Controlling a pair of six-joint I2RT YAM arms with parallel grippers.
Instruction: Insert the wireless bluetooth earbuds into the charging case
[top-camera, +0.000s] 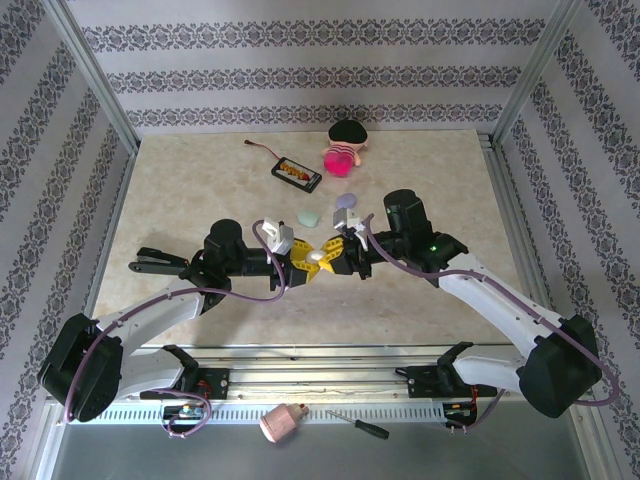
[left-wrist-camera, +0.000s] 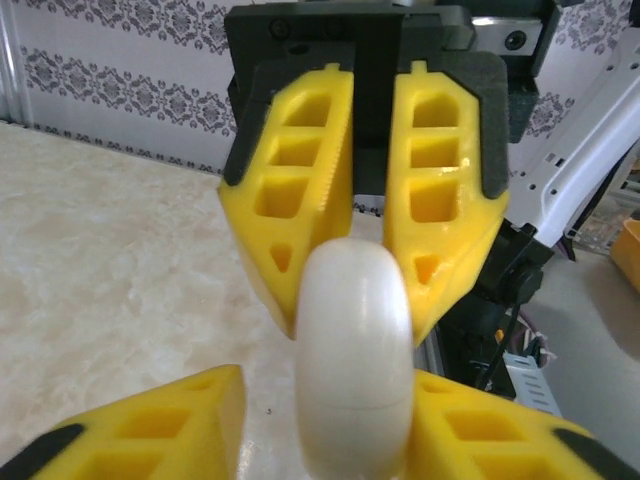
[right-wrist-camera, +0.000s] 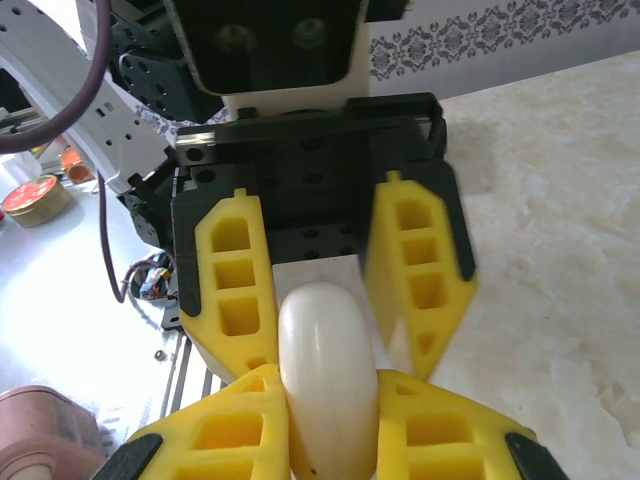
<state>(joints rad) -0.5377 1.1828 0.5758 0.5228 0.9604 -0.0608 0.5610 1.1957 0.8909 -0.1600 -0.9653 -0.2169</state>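
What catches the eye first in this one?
The two arms meet at centre around a white case: the right hand is clamped on it, while the left hand brackets its other end. Just behind them lie a mint case and a lavender case, and a pink toy sits near the back wall.

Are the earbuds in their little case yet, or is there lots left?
Early days. Done: the white case is lifted off the table. In hand: the right gripper pinches it, and the left gripper's jaws sit loosely around it. It looks closed. Left: open it and put the earbuds in. The mint case and lavender case lie on the table.
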